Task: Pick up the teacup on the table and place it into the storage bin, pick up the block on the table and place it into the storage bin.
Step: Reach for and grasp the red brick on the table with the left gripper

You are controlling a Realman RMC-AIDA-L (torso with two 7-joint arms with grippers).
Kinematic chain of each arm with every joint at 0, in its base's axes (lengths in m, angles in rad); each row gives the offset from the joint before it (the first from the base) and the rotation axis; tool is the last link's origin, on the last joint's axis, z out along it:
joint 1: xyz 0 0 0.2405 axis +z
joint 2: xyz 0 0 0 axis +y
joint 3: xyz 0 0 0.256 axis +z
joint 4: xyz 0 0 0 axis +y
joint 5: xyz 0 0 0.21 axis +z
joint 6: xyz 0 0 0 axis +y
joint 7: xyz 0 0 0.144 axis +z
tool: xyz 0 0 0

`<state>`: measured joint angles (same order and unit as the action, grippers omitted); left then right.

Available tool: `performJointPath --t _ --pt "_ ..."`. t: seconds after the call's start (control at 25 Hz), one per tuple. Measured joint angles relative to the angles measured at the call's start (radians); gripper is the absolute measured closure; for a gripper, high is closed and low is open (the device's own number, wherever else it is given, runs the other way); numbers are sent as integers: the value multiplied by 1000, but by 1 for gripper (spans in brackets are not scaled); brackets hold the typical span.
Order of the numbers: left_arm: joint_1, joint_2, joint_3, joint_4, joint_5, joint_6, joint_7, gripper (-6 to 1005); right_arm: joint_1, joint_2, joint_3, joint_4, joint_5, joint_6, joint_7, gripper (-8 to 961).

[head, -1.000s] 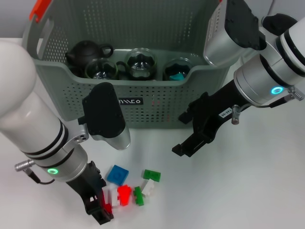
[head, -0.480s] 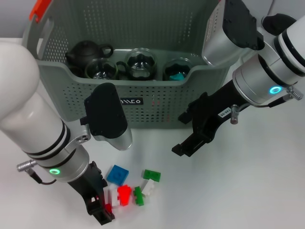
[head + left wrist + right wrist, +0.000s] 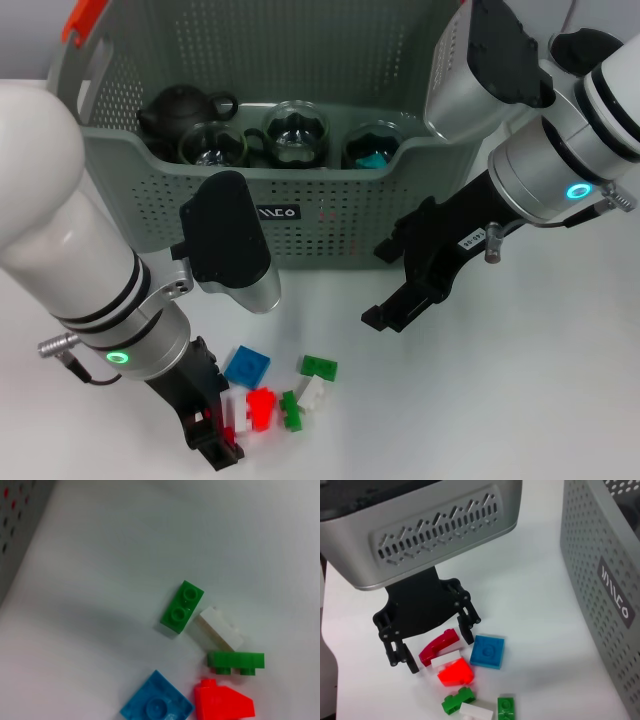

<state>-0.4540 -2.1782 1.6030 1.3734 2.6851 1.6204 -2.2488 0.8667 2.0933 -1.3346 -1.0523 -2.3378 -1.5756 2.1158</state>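
Nearest, my left gripper (image 3: 213, 432) stands over the loose blocks on the table (image 3: 520, 400), fingers spread astride a dark red block (image 3: 439, 645), not yet pinching it. Just beyond lie a bright red block (image 3: 261, 408), a blue plate (image 3: 247, 366) and green pieces (image 3: 319, 367). My right gripper (image 3: 402, 285) hangs spread and empty. Farthest, the storage bin (image 3: 330, 215) already holds glass teacups (image 3: 296, 133) beside a dark teapot (image 3: 178, 110); I judge the block step remains.
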Motion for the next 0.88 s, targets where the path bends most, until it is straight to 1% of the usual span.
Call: performJointPath --t 0.88 --pt "-5 0 0 -4 9 0 0 181 12 4 -14 12 0 -12 -4 9"
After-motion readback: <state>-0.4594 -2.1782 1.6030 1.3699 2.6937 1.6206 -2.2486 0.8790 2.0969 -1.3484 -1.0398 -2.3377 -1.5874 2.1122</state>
